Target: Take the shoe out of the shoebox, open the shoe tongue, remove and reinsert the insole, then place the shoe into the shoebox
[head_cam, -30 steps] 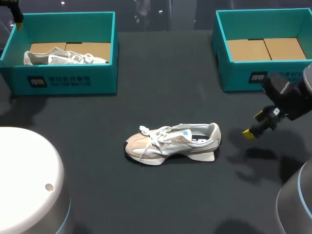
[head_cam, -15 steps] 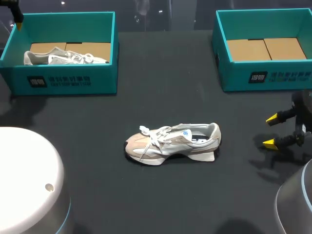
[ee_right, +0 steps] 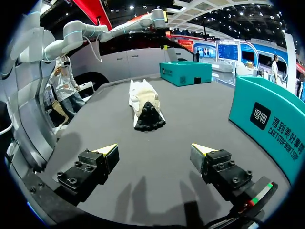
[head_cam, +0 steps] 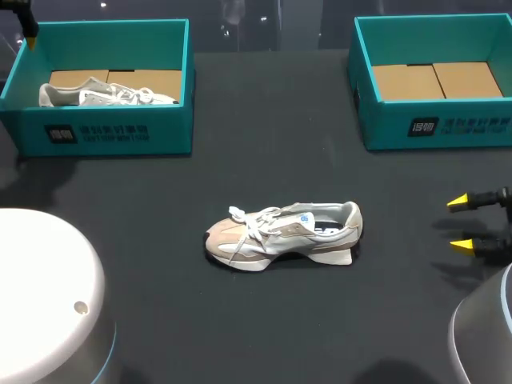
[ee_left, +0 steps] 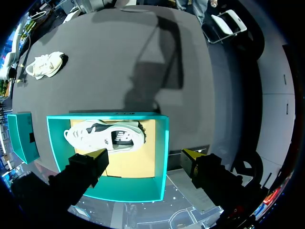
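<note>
Item 1, shoe (head_cam: 284, 234): rests on its sole at the bench middle, outside both boxes, toe toward the left edge.
Item 2, left shoebox (head_cam: 112, 132), far left corner: holds a second shoe (head_cam: 104, 94) resting on its sole.
Item 3, right shoebox (head_cam: 384, 128), far right corner: cardboard floor (head_cam: 436, 80) showing.
Item 4, my right gripper (head_cam: 462, 224), by the right edge, well apart from the shoe, whose heel faces it: fingers spread wide, grasping nothing.
Item 5, my left gripper (ee_left: 145, 156), above the left shoebox: fingers spread wide, released, touching nothing.
</note>
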